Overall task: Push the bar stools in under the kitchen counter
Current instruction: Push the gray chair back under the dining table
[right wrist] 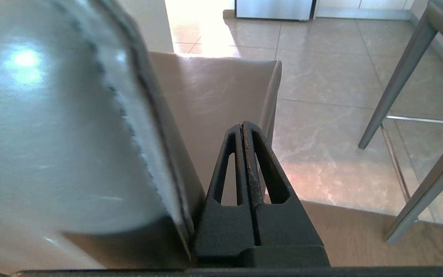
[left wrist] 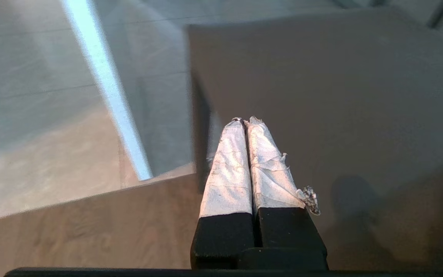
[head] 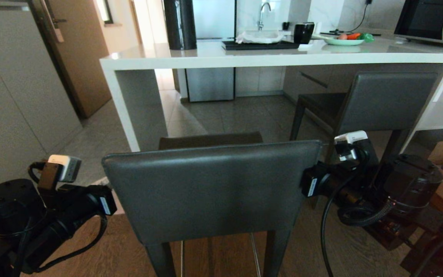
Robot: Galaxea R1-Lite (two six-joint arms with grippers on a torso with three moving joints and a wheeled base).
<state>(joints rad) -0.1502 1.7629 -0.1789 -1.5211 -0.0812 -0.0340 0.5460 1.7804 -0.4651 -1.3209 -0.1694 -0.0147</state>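
The left gripper (left wrist: 244, 121), its taped fingers pressed together and holding nothing, sits at the left edge of the near stool's backrest (head: 210, 188). The right gripper (right wrist: 242, 127), its jaws likewise pressed together and empty, sits at the backrest's right edge, alongside the stitched side seam; whether either one actually touches the leather I cannot tell. So the backrest lies between the two arms, its long axis running crosswise from one gripper to the other, and the right one stands closer to it than the left.

Beyond the backrest the near stool's seat (head: 210, 139) points toward the desk (head: 283, 57), the kitchen counter, whose thick slab leg (head: 139, 107) stands ahead and to the left of the backrest. This stool is not yet under the top. The other stool (head: 385, 102), ahead and to the right of the backrest, already has its seat beneath the desk edge. The coming push looks to run straight forward, square to the backrest, and should clear that slab leg.
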